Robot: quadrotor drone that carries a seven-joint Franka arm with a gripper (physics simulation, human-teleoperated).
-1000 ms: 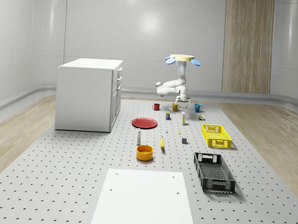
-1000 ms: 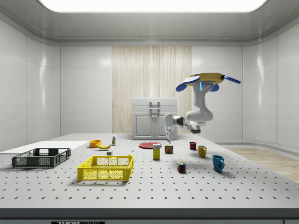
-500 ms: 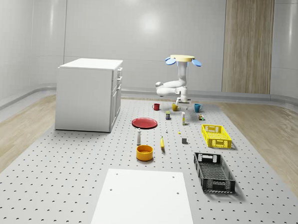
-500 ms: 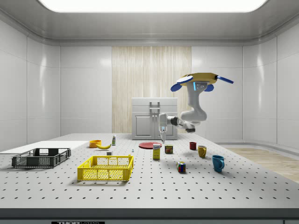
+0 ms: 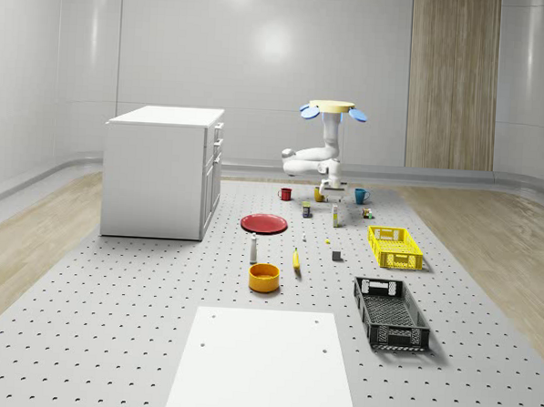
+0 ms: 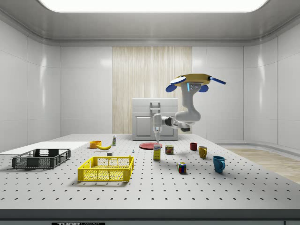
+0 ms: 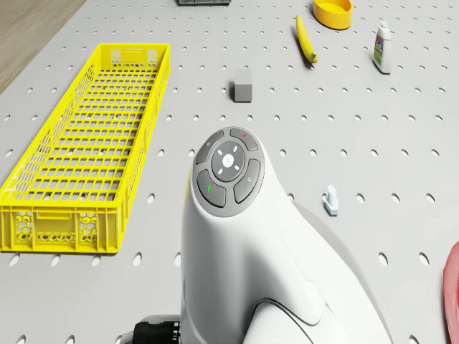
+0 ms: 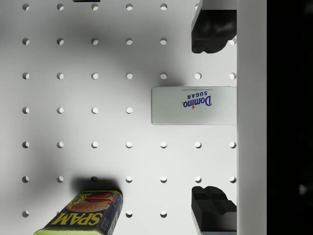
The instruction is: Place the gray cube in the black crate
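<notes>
In the whole-scene view the drone hovers over the far end of the bench, its white arm bent down toward a cluster of mugs and small boxes. The gray cube sits on the bench between the yellow crate and the banana, well apart from the black crate, which lies nearer the camera on that view's right. A red plate, an orange bowl and a white cabinet stand to that view's left. In the side view the drone hangs above the bench with the pincer pointing straight down just above a yellow-labelled box; the black crate rests far off at that view's left, and the yellow crate is in front. In the drone view the gray cube stands alone on the perforated bench beside the long yellow crate, beyond the arm's wrist joint, with the banana and a white bottle farther on. In the wrist view the pincer is spread wide and holds nothing; its two dark fingertips flank a white Domino sugar box lying below them, and a Spam tin stands apart from it.
</notes>
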